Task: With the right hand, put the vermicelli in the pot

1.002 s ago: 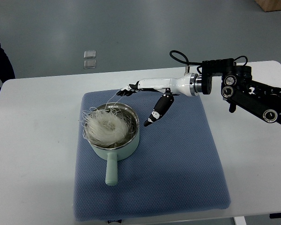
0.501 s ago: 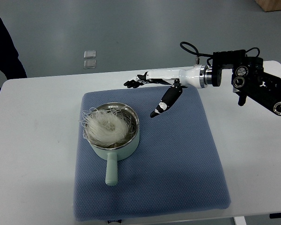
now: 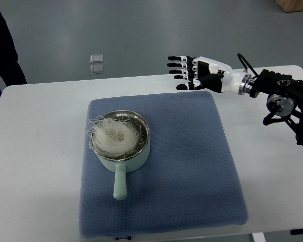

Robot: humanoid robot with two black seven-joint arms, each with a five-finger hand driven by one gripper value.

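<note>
A pale green pot (image 3: 123, 151) with a steel inside stands on the left half of the blue mat (image 3: 192, 166), its handle pointing toward the near edge. A white nest of vermicelli (image 3: 113, 137) fills the pot, with loose strands hanging over the left rim. My right hand (image 3: 184, 72) hovers over the table's far edge, up and to the right of the pot, well apart from it. Its fingers are spread flat and hold nothing. The left arm does not show.
The mat lies on a white table (image 3: 35, 151). Two small clear packets (image 3: 96, 63) lie on the grey floor beyond the table. A person's dark sleeve (image 3: 5, 45) shows at the upper left edge.
My right hand has pulled back from beside the pot toward the far right, rising and turning so its fingers spread flat. The vermicelli stays in the pot.
</note>
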